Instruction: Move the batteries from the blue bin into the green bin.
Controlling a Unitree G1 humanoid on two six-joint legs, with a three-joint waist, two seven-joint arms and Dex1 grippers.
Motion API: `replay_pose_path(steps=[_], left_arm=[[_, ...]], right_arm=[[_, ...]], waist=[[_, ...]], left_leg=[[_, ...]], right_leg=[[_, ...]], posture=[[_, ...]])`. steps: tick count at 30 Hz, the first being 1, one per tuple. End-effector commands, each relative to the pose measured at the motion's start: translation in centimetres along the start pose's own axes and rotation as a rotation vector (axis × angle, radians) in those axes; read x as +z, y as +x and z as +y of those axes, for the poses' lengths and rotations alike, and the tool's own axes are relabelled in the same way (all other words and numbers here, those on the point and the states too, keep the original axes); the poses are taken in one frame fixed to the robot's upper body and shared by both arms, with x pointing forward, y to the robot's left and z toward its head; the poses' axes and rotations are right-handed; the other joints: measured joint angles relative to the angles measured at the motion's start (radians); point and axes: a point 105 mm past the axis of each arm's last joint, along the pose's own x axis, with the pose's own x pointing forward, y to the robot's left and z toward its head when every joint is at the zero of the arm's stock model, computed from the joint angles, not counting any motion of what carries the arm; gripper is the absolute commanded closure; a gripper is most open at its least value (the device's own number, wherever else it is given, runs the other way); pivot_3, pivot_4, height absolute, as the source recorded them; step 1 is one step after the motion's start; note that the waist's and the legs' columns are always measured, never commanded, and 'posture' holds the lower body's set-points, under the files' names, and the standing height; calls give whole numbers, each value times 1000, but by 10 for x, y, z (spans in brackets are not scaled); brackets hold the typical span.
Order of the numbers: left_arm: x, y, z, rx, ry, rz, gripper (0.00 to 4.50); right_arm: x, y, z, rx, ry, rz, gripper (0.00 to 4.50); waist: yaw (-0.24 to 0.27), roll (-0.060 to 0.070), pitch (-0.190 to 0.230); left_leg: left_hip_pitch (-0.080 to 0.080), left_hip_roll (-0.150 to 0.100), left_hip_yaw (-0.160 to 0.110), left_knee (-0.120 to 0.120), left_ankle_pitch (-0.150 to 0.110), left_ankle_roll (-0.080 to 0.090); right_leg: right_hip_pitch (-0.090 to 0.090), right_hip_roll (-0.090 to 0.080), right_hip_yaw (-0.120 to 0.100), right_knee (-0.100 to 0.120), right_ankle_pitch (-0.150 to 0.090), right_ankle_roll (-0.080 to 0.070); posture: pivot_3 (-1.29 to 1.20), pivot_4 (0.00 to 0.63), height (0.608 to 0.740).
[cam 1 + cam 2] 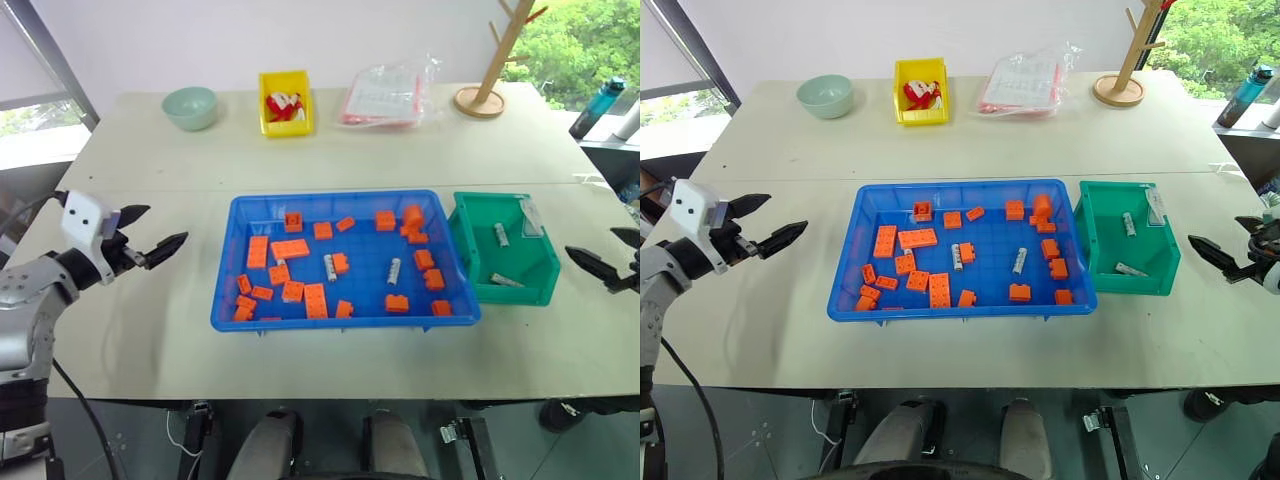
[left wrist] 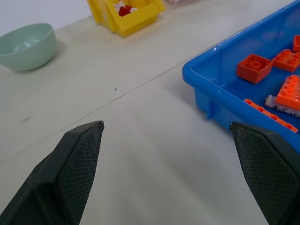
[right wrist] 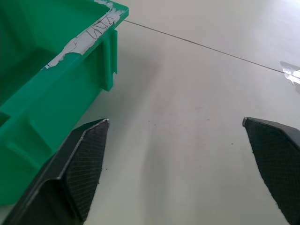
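The blue bin sits mid-table with three silver batteries lying among orange bricks. Touching its right side is the green bin, with two batteries inside. My left gripper hovers open and empty over bare table, left of the blue bin. Off the green bin's right side, my right gripper is open and empty too. The left wrist view looks past the left gripper to the blue bin's corner. In the right wrist view, the right gripper faces the green bin's wall.
Many orange bricks are scattered in the blue bin. Along the table's far side stand a pale green bowl, a small yellow bin, a clear plastic bag and a wooden stand. A blue bottle stands off the right edge.
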Motion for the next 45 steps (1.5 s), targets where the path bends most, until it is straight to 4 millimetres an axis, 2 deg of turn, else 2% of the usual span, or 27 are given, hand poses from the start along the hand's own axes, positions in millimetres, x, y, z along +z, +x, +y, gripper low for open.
replay_pose_path(steps=[1,3,6,10,11,14,15,19,22,23,26,29,37,45], left_arm=[[27,0,-7,-47,27,-75,0],[33,1,-14,-89,15,-85,0],[49,0,-30,-219,20,-98,0],[66,-5,-53,-410,64,-80,0],[69,-5,-55,-433,68,-75,0],[75,-9,-65,-545,101,-44,0],[76,-10,-67,-564,107,-36,0],[76,-10,-67,-579,110,-30,0],[68,-19,-73,-657,148,33,0],[67,-21,-74,-669,152,44,0],[63,-23,-77,-677,159,53,0],[61,-25,-85,-684,158,52,0],[60,-36,-89,-647,127,56,0],[60,-36,-88,-617,122,49,0]], right_arm=[[35,0,-8,-13,-38,-87,32],[52,1,-4,21,-47,-124,32],[94,6,22,193,-109,-195,32],[146,9,82,486,-218,-274,32],[151,10,91,524,-232,-281,32],[177,22,143,728,-320,-345,32],[182,24,153,766,-338,-358,32],[185,26,159,787,-347,-358,32],[190,64,258,1098,-459,-367,32],[189,72,279,1154,-507,-358,32],[185,101,312,1179,-585,-314,32],[181,124,338,1179,-646,-275,32],[173,141,360,1216,-696,-240,32],[157,144,379,1264,-697,-213,32]], waist=[[-1,0,0],[-1,0,0],[-3,0,0],[-11,1,0],[-15,1,0],[-19,0,1],[-22,0,1],[-14,0,1],[-46,-2,1],[-58,-2,1],[-69,-2,1],[-56,-2,1],[-59,-2,1],[-70,-2,2]], left_leg=[[0,0,0,0,0,0],[0,0,0,0,0,0],[0,0,0,0,0,0],[-1,1,0,0,0,0],[-1,1,0,0,0,0],[-1,1,-1,0,0,0],[-1,1,-1,0,0,0],[-2,0,-4,-1,0,0],[-2,-1,-3,0,0,0],[-1,1,-1,-1,0,0],[0,3,-4,-2,0,0],[-2,0,-6,-1,0,-1],[-3,-2,-10,-1,0,-1],[-3,-1,-10,-1,1,-1]], right_leg=[[0,0,0,0,0,0],[0,0,0,0,0,0],[-1,0,0,0,0,0],[-1,0,0,0,0,0],[-1,0,0,0,0,0],[0,1,0,-1,0,0],[0,1,0,-1,0,0],[-1,0,-1,0,0,0],[-1,0,-1,0,0,0],[-2,1,-1,-1,0,0],[-5,2,-1,4,0,0],[-8,1,-1,6,0,0],[-7,1,-1,4,1,-1],[-7,2,-1,4,1,-1]], posture=[[0,150,719],[0,150,719],[0,150,719],[0,150,719],[0,150,719],[0,150,719],[0,150,719],[0,150,719],[0,150,719],[0,150,719],[0,150,719],[0,150,719],[0,150,719],[0,150,719]])
